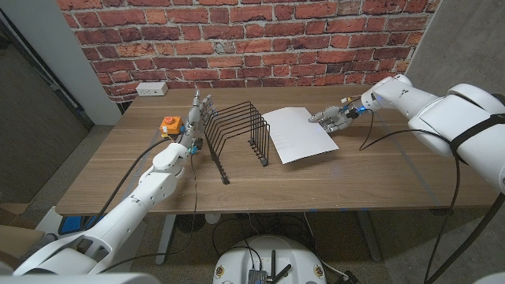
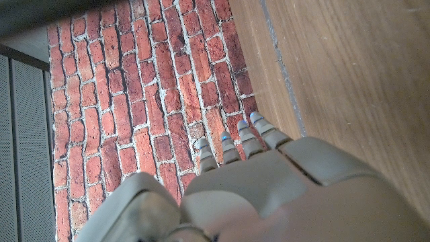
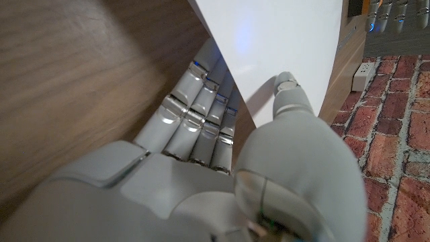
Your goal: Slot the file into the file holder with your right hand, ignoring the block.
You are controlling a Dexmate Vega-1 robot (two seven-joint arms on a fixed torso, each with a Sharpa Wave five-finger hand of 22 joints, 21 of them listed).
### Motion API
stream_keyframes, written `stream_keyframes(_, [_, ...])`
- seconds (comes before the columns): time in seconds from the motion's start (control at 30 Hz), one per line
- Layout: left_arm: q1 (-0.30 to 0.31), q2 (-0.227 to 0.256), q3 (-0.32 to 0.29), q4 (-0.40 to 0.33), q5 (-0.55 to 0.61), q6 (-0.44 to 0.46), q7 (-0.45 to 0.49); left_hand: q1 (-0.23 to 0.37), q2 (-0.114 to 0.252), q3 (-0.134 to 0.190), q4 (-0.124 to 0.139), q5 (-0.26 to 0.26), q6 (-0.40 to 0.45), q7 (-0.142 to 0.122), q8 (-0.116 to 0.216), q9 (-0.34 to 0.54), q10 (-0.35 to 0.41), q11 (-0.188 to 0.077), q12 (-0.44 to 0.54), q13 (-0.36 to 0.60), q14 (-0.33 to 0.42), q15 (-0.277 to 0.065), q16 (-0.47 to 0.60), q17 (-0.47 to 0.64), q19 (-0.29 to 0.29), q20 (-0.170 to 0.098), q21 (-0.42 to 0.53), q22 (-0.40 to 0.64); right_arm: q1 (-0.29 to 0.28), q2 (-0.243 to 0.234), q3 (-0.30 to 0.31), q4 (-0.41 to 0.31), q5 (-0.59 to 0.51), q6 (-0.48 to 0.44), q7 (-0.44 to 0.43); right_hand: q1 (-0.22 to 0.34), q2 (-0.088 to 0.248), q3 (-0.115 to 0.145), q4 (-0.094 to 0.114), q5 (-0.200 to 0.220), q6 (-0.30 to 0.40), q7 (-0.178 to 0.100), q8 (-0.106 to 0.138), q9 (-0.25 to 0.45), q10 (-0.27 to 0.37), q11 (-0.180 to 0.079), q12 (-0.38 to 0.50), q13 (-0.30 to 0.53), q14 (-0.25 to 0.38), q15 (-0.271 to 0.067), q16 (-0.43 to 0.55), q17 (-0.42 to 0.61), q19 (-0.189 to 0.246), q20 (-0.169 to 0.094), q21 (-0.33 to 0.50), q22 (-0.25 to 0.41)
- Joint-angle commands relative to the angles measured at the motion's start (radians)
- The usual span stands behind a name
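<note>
At the right hand (image 1: 334, 118), the file (image 1: 298, 133) is pinched by its right edge, thumb above, fingers (image 3: 195, 114) beneath. File holder (image 1: 235, 134) stands just beyond the sheet's left edge, on the surface (image 1: 371, 177).

I'm working over a wooden table (image 1: 339, 177) with a brown grain top, set against a red brick wall. Near the middle stands a black wire file holder (image 1: 237, 130), its dividers upright. Just right of it lies a white file (image 1: 298, 132), its near left corner close beside the holder's end. Left of the holder sits an orange block (image 1: 170, 125), near the table's far left part. At the far edge by the wall rests a white power strip (image 1: 151, 89).
</note>
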Motion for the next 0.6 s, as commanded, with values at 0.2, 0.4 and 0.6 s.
stream_keyframes(0.2, [0.0,0.0,0.0,0.001,0.0,-0.001,0.0,-0.008,0.0,0.01,0.003,0.006,-0.002,-0.006,0.003,0.005,-0.001,-0.008,0.002,0.005,0.011,0.0,0.006,0.002,0.009,-0.001,0.002,0.005,-0.002,0.005,0.009,0.013,0.013,0.008,-0.026,0.034,0.01,-0.001,-0.004,0.003,0.057,-0.02,0.039,0.015,0.06,-0.035,0.011,0.02,0.039,-0.068,-0.008,0.011,0.016,-0.003,0.016,0.003])
stream_keyframes(0.4, [0.0,0.0,0.0,0.0,0.0,0.0,0.001,-0.009,0.0,0.01,0.003,0.006,-0.002,-0.006,0.003,0.005,0.001,-0.009,0.003,0.005,0.01,0.001,0.006,0.002,0.009,0.0,0.002,0.005,-0.008,0.005,0.016,0.018,0.024,0.026,-0.045,0.043,0.011,-0.001,-0.005,0.0,0.081,-0.032,0.058,0.023,0.067,-0.043,0.011,0.028,0.05,-0.068,-0.012,0.014,0.019,-0.003,0.02,0.004])
stream_keyframes(0.6, [0.0,0.0,0.0,0.0,0.0,0.0,0.001,-0.009,0.0,0.011,0.003,0.006,-0.001,-0.006,0.003,0.005,-0.001,-0.009,0.003,0.005,0.01,0.001,0.006,0.002,0.009,0.0,0.002,0.005,-0.009,0.009,0.016,0.024,0.031,0.036,-0.068,0.046,0.01,-0.003,-0.004,-0.002,0.084,-0.03,0.066,0.028,0.072,-0.043,0.009,0.034,0.055,-0.067,-0.018,0.016,0.015,-0.003,0.021,0.004])
